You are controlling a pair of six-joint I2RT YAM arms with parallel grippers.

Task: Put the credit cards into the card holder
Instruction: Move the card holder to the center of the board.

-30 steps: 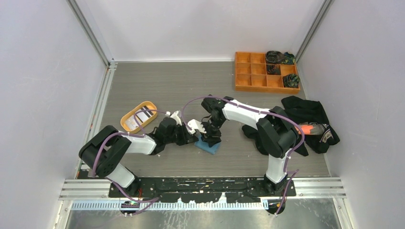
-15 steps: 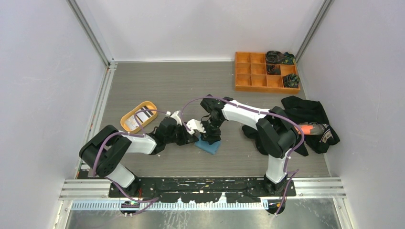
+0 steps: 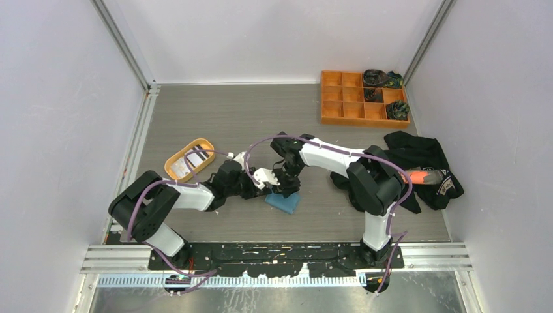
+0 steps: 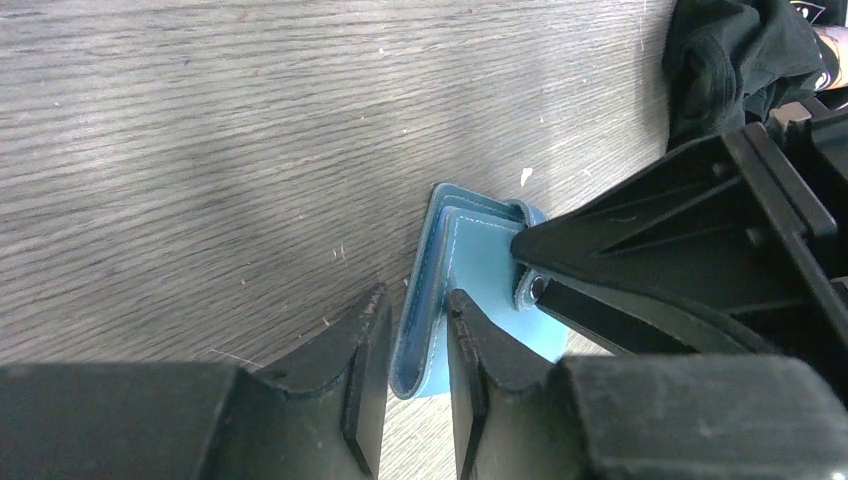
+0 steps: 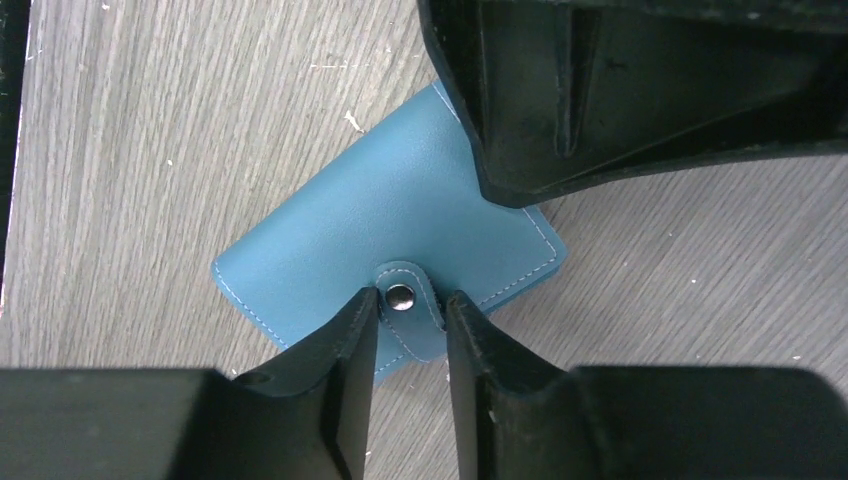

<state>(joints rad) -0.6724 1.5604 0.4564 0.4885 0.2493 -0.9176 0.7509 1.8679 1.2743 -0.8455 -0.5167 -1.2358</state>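
The blue card holder (image 3: 283, 201) lies folded on the table's middle. My left gripper (image 4: 415, 300) reaches in from the left and is shut on the holder's (image 4: 480, 260) folded edge. From above, my right gripper (image 5: 408, 300) has a finger pressed against each side of the snap-button tab (image 5: 415, 330) on the holder (image 5: 340, 240). In the top view the left gripper (image 3: 261, 184) and right gripper (image 3: 285, 187) nearly touch over the holder. Credit cards (image 3: 194, 156) rest in the orange oval tray (image 3: 177, 171), left of both grippers.
An orange compartment box (image 3: 352, 117) with dark items stands at the back right. A black cloth (image 3: 424, 163) with an orange object lies beside the right arm. White walls close in the table on three sides.
My right gripper's jaws have drawn together around the snap tab. Both grippers and the card holder have stayed nearly in place.
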